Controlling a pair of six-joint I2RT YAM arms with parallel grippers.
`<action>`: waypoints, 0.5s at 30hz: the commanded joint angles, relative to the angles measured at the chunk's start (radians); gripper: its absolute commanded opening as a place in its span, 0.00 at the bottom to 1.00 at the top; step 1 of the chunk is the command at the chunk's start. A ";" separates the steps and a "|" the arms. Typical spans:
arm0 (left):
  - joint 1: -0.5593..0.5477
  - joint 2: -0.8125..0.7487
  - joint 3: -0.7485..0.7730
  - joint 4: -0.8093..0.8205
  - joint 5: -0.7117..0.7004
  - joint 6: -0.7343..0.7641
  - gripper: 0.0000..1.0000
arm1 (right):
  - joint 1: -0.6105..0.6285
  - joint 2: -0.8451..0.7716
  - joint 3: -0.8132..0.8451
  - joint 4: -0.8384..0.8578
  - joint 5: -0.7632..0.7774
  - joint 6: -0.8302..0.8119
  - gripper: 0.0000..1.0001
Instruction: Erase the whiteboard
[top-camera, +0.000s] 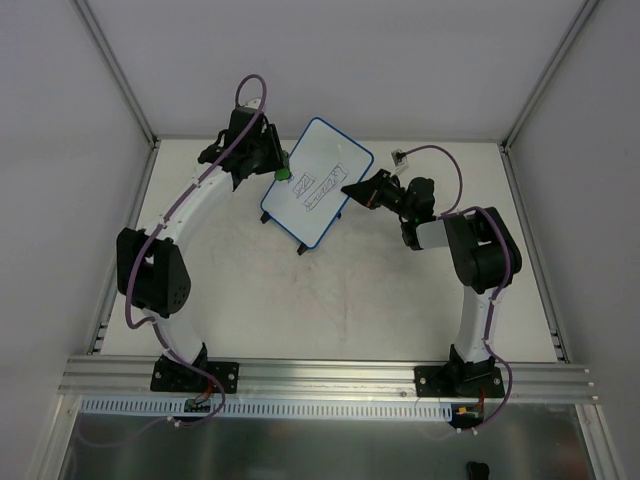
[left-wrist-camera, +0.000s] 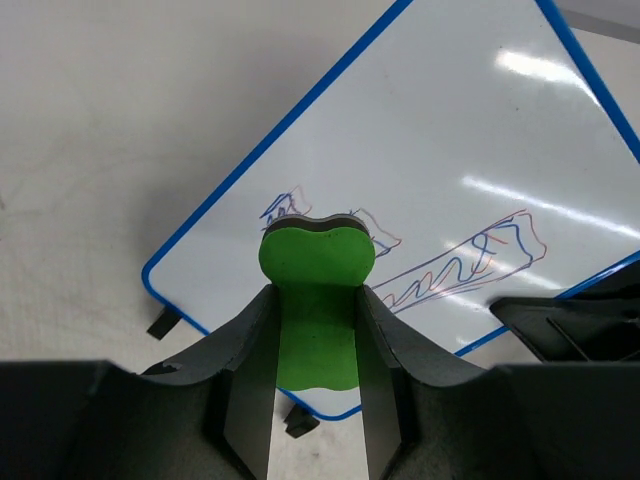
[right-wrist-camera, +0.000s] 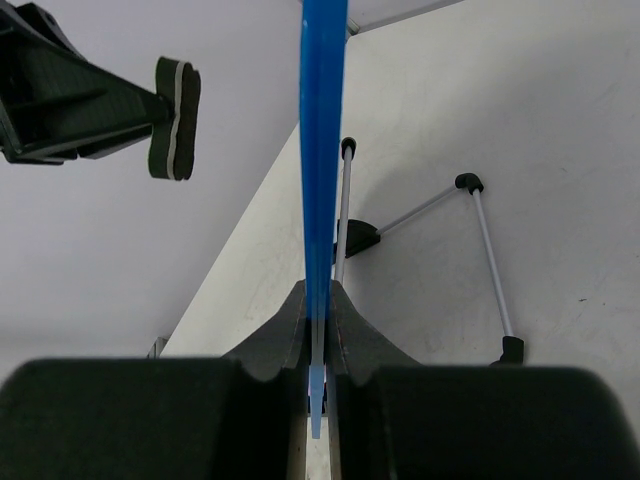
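Note:
The whiteboard (top-camera: 318, 180) is white with a blue rim and sits tilted at the far middle of the table. It bears red and blue scribbles (left-wrist-camera: 450, 265) near its lower half. My left gripper (top-camera: 272, 163) is shut on the green eraser (left-wrist-camera: 316, 300), which hovers at the board's left edge beside the scribbles. My right gripper (top-camera: 352, 190) is shut on the board's right rim, which shows edge-on as a blue strip (right-wrist-camera: 322, 150) between its fingers. The eraser also shows in the right wrist view (right-wrist-camera: 175, 118), apart from the board face.
The board's thin wire legs with black feet (right-wrist-camera: 470, 184) rest on the table behind it. White enclosure walls stand close on the left, right and far sides. An aluminium rail (top-camera: 320, 375) runs along the near edge.

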 joint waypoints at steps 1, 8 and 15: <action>0.000 0.069 0.108 0.011 0.078 0.010 0.00 | 0.013 -0.006 0.015 0.050 -0.015 -0.049 0.00; 0.000 0.222 0.201 0.049 0.159 0.021 0.00 | 0.014 -0.011 0.012 0.053 -0.015 -0.052 0.00; -0.002 0.271 0.200 0.094 0.147 0.008 0.00 | 0.014 -0.011 0.011 0.054 -0.015 -0.050 0.00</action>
